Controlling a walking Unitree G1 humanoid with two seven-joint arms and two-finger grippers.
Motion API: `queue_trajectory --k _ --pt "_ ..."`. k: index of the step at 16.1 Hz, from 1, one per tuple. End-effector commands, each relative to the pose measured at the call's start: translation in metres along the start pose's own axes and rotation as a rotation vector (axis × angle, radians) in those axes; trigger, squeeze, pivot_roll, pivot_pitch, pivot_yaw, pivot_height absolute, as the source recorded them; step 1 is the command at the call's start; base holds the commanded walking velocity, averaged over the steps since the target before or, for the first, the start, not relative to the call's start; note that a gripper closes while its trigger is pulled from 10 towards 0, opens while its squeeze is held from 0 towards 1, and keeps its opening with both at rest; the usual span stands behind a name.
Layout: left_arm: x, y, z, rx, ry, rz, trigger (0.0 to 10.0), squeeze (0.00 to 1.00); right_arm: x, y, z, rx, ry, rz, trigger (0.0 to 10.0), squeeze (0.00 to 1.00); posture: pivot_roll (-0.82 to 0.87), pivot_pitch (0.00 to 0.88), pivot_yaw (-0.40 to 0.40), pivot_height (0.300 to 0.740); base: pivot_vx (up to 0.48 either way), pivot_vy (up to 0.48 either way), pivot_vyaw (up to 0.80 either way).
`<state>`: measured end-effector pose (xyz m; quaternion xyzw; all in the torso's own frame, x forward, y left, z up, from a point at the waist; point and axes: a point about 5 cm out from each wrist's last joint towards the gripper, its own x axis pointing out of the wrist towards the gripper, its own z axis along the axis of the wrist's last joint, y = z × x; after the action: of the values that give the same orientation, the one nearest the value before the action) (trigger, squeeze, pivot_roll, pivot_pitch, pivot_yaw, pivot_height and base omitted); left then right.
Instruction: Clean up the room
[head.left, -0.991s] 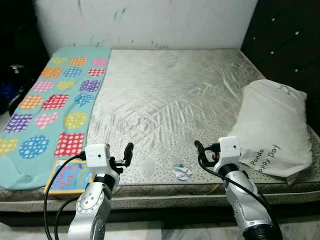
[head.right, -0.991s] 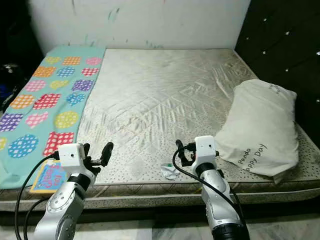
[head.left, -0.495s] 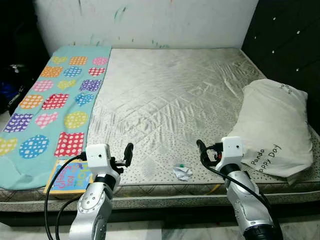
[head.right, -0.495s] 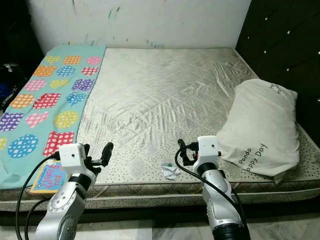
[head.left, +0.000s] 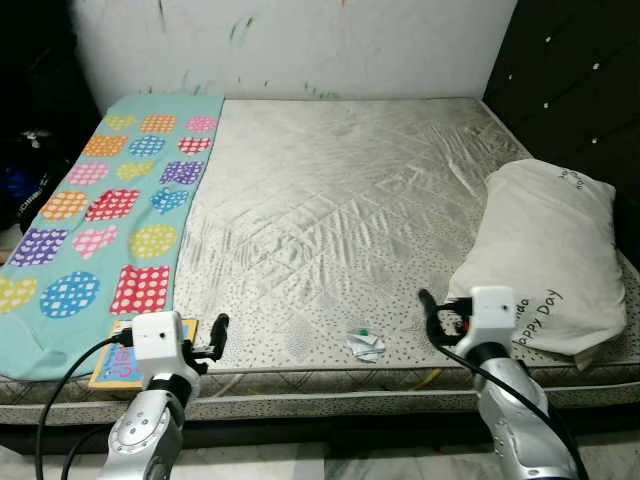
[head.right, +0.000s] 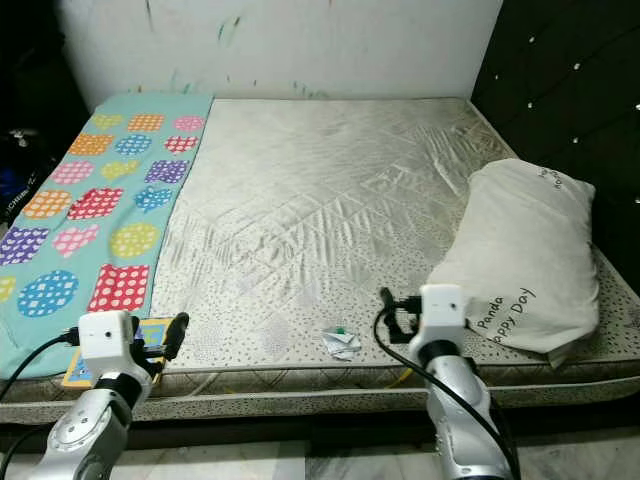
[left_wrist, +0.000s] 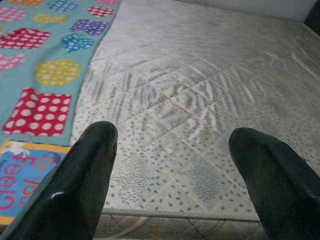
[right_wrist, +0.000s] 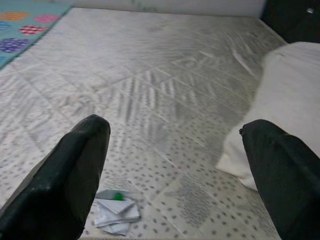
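nearest us, our left gripper (left_wrist: 175, 175) and right gripper (right_wrist: 175, 175) hover at the near edge of the mattress (head.left: 340, 200), both with fingers spread wide and holding nothing. just beyond the right gripper, a little to its left, lies the crumpled wrapper (head.left: 365, 343) with a green spot — likely the first thing to clear. to take it well, we lower the right fingers around it and pinch the paper, not the sheet. at the near left, a picture book (head.left: 122, 360) lies on top of the patterned blanket (head.left: 110, 200); farther right rests the pillow (head.left: 545, 260).
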<state>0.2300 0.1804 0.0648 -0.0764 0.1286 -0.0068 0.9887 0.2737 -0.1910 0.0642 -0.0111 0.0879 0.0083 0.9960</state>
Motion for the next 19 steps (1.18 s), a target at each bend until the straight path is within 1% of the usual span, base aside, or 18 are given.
queue_trajectory --k 1,5,12,19 --pt "-0.001 -0.004 0.003 0.016 0.002 -0.027 10.0 0.00 0.000 0.001 0.005 0.008 -0.009 -0.002 10.0 0.00 -0.07 0.000 -0.003 0.740 0.000 0.000 0.00" --pt "-0.001 -0.006 0.004 0.019 0.003 -0.032 10.0 0.00 0.000 0.009 0.004 0.009 0.009 0.023 10.0 0.00 -0.07 0.000 -0.012 0.740 0.000 0.000 0.00" --pt "0.007 -0.012 0.008 0.012 -0.010 -0.041 10.0 0.00 0.003 0.011 0.005 -0.003 0.011 0.031 10.0 0.00 -0.07 0.000 -0.014 0.740 0.000 0.000 0.00" --pt "0.007 -0.014 0.007 0.008 -0.015 -0.036 10.0 0.00 0.006 0.014 0.006 -0.001 0.009 0.049 10.0 0.00 -0.07 0.000 -0.022 0.740 0.000 0.000 0.00"
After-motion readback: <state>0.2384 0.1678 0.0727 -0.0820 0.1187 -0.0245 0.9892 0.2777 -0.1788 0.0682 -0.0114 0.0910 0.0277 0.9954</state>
